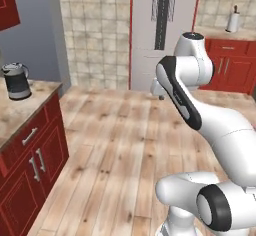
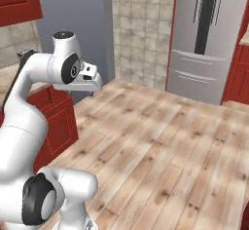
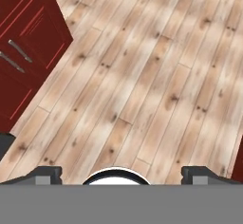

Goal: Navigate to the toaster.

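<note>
One round black-and-silver kettle (image 1: pixel 16 81) at 9 o'clock, one steel fridge (image 1: pixel 162 30) at 12.
Arm folded; gripper (image 3: pixel 121 174) faces plank floor (image 3: pixel 142 76), fingers wide apart, empty.

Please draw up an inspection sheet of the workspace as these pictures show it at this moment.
Surface: bare wooden plank floor ahead of the base; stone-look counter over red cabinets on the left.
Job's things: toaster, nothing seen.
Clutter: black-and-silver kettle upright on the left counter; white bottle-like item on the far right counter, too small to identify.
Grippers: tool points down at the floor, fingertips wide apart, nothing between them.
Cables: nothing seen.
Surroundings: silver refrigerator against the tiled back wall; more red cabinets on the right.
</note>
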Controlling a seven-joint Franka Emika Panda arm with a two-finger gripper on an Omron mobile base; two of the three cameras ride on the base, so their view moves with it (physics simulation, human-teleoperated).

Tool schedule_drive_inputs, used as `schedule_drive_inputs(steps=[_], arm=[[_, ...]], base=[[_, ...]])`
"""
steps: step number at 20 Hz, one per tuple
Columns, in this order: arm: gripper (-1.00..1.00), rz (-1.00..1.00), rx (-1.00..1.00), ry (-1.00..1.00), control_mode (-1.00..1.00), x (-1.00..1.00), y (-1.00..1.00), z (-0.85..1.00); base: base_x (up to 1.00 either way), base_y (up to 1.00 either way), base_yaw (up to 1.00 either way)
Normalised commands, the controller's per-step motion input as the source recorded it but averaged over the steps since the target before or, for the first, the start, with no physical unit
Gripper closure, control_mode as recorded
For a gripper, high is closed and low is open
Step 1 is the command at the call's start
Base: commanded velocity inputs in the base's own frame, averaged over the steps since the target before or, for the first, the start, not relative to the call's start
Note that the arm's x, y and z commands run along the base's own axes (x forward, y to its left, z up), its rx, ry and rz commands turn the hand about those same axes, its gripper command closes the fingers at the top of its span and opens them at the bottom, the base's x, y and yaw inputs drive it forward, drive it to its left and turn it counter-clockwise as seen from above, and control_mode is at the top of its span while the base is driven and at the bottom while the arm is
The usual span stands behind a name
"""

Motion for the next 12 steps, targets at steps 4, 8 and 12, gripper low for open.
schedule_drive_inputs(steps=[4,8,12], arm=[[-1.00,0.00,0.00,0.00,1.00,0.00,0.00,0.00],[-1.00,0.00,0.00,0.00,1.00,0.00,0.00,0.00],[-1.00,0.00,0.00,0.00,1.00,0.00,0.00,0.00]], base=[[1.00,-0.18,0.15],[0.93,-0.15,0.27],[0.43,-0.19,0.68]])
